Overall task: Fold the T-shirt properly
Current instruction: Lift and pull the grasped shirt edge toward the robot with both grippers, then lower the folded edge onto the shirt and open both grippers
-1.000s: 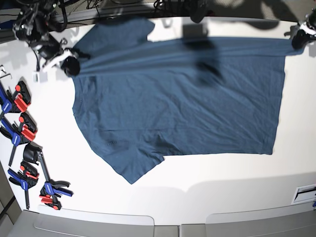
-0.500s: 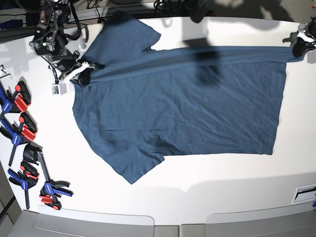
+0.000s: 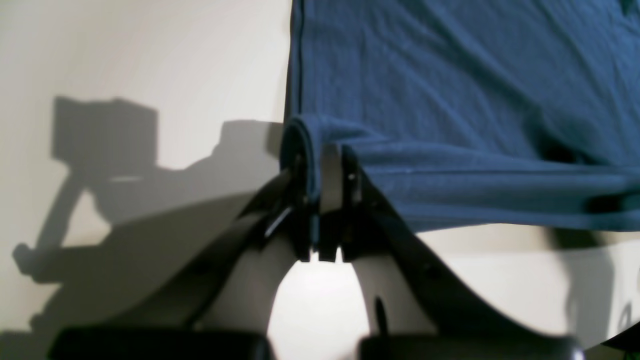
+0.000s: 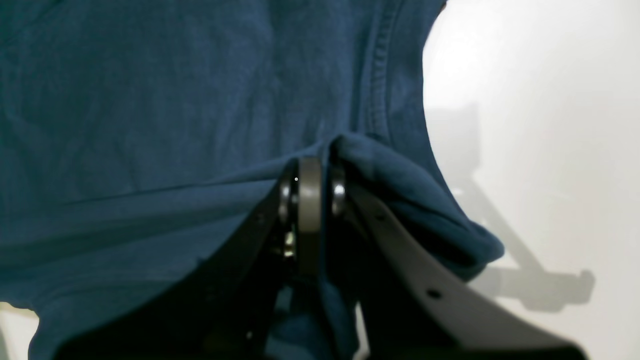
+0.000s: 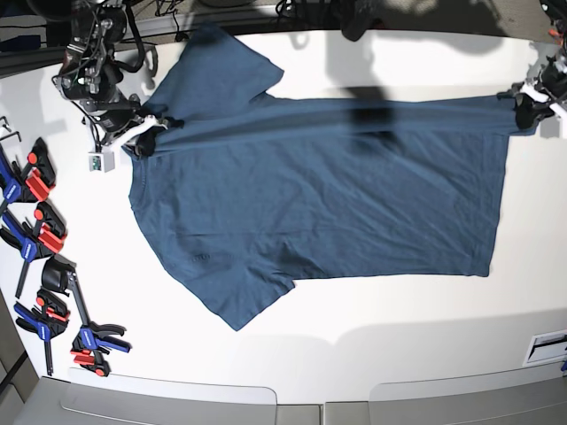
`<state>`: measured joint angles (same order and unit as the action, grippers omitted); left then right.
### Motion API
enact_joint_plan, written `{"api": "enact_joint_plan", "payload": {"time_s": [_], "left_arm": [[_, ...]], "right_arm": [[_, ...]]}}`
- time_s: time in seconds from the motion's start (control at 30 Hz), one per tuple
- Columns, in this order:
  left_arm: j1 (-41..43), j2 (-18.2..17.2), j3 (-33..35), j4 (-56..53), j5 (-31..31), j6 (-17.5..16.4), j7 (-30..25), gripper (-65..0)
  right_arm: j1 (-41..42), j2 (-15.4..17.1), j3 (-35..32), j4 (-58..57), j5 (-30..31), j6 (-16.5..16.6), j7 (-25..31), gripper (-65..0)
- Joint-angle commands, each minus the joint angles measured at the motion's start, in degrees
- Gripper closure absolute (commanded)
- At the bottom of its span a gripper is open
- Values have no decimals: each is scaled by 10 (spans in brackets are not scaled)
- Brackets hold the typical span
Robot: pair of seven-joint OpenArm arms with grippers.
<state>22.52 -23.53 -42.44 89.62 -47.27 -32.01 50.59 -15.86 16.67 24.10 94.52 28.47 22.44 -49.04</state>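
Nearest us, clamps (image 5: 40, 266) line the white table's (image 5: 372, 328) left edge. Beyond them we see the T-shirt (image 5: 328, 195) spread flat. At its far edge our right gripper (image 5: 146, 133) pinches the shoulder, and our left gripper (image 5: 523, 99) pinches the hem corner, fabric taut between.

You see: T-shirt (image 5: 328, 186) plain dark teal-blue | bench (image 5: 372, 328) white | clamps (image 5: 40, 235) red, blue, black, left edge

Lying along the left edge of the white surface (image 5: 372, 319): several red-blue-black clamps (image 5: 44, 232). Sitting just beside them, higher up: a small white box (image 5: 98, 162).
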Motion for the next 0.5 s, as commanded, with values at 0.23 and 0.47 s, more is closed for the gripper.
{"api": "enact_joint_plan", "payload": {"time_s": [0.23,0.47], "left_arm": [[0,-14,-6,8,1,-1,-25,0],[0,-14,-6,7,30,23,-36,0]], "right_arm": [[6,9,4,9,0,-4,26,0],[6,9,4,-3,0,-22,36,0]]}}
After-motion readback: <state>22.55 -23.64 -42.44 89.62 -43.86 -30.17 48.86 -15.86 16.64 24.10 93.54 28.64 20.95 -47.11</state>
